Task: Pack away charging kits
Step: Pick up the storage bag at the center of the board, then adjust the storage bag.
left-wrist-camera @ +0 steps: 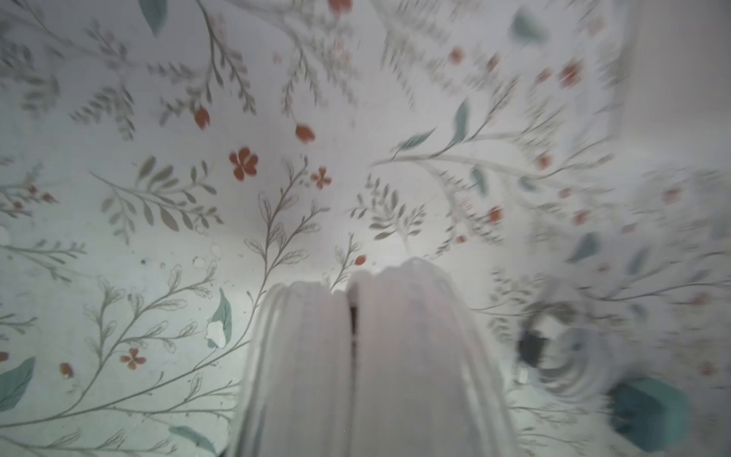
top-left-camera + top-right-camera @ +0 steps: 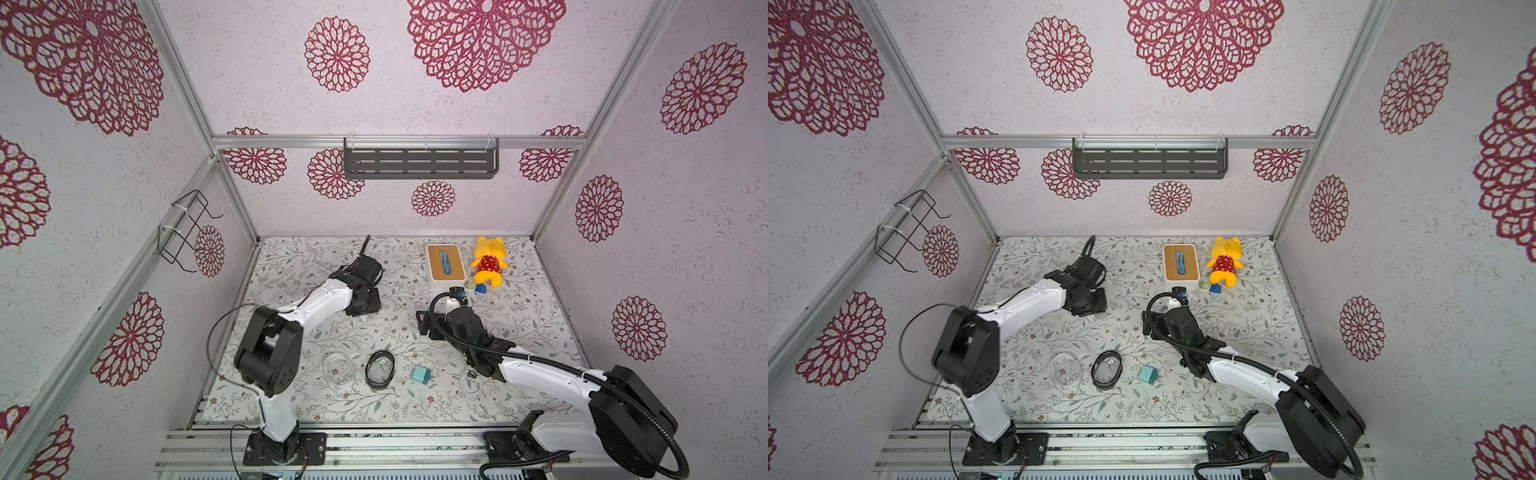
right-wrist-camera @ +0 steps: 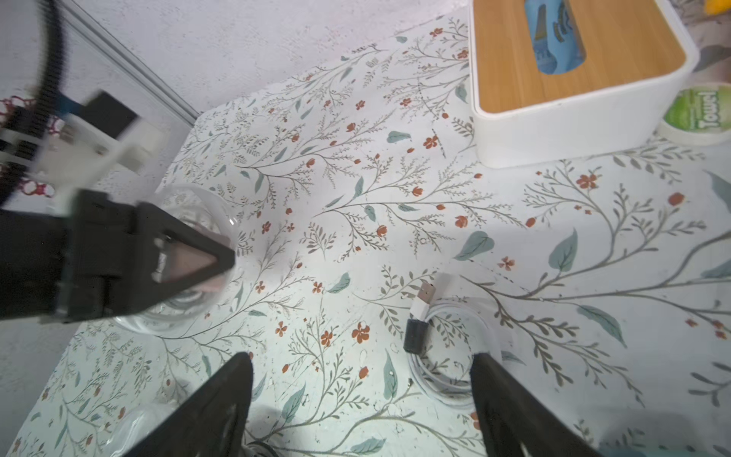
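Where the worktop (image 2: 291, 266) lay bare, its pale covering showed grey sprigs, teal leaves and small red flowers. White textured walls with crimson lace medallions closed it in on three sides.

Close beneath the right gripper (image 3: 360, 356), whose black jaws were wide apart with nothing between them, lay a thin white coiled cable (image 3: 451, 348) with a silver plug and a dark sleeve. Off to that gripper's left, the left gripper (image 3: 205, 261) was at a clear oval plastic case (image 3: 186, 312), with something pinkish behind its finger. Only one black finger showed plainly and the left wrist view was blurred, but it was partly open and most likely closed on the case.

Nearer the robot than both grippers sat a teal cube plug charger (image 2: 422, 375), a dark-rimmed oval clear case (image 2: 380, 370) and a second clear oval case (image 2: 338, 370). Ahead of the right gripper was a white box with a wooden top (image 3: 573, 99).
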